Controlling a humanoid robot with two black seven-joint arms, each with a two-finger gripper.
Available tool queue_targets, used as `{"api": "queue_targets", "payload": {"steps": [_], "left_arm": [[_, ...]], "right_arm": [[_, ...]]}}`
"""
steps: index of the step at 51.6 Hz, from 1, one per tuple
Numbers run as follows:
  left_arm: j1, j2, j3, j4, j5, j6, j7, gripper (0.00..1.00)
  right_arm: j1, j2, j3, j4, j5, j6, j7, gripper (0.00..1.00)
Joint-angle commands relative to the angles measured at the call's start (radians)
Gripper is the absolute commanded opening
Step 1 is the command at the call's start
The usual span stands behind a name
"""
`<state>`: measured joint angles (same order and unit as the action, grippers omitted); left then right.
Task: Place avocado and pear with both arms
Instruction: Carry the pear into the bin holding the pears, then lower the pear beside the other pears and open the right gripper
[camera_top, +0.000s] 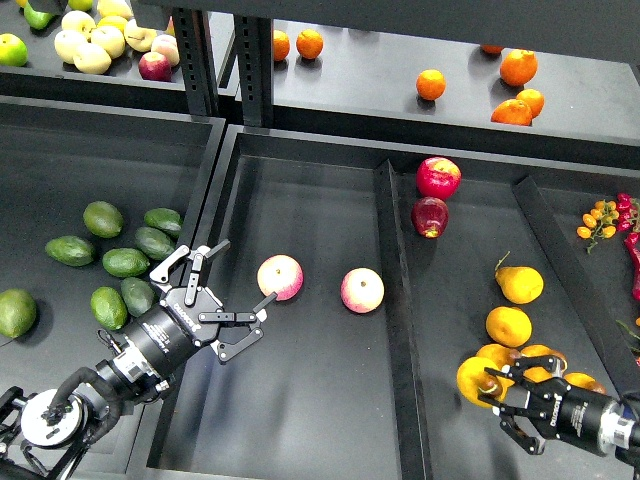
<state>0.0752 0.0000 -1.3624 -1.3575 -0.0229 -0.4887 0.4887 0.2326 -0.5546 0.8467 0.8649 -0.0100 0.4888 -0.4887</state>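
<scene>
My right gripper is shut on the golden pear and holds it in the air over the right compartment, by the pile of other pears. My left gripper is open and empty. It sits over the left edge of the middle bin, with one fingertip close to a pink-and-yellow apple. Several dark green avocados lie in the left bin, just left of that gripper. I cannot tell which of them is the task's avocado.
A second pink-and-yellow apple lies mid-bin. Two red apples lie behind a raised divider. A brighter green avocado lies far left. Oranges and pale fruit sit on the back shelf. Small fruits lie far right.
</scene>
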Motion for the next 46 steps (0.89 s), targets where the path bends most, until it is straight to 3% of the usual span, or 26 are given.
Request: {"api": "queue_targets", "payload": {"steps": [1, 46], "left_arm": [[0.0, 0.0, 0.005, 0.0, 0.0, 0.0, 0.0, 0.99], [0.018, 0.0, 0.008, -0.003, 0.0, 0.0, 0.0, 0.99]], "right_arm": [[-0.01, -0.004, 0.0, -0.033, -0.001, 0.0, 0.0, 0.19], [-0.012, 0.01, -0.005, -0.155, -0.001, 0.0, 0.0, 0.32]]}}
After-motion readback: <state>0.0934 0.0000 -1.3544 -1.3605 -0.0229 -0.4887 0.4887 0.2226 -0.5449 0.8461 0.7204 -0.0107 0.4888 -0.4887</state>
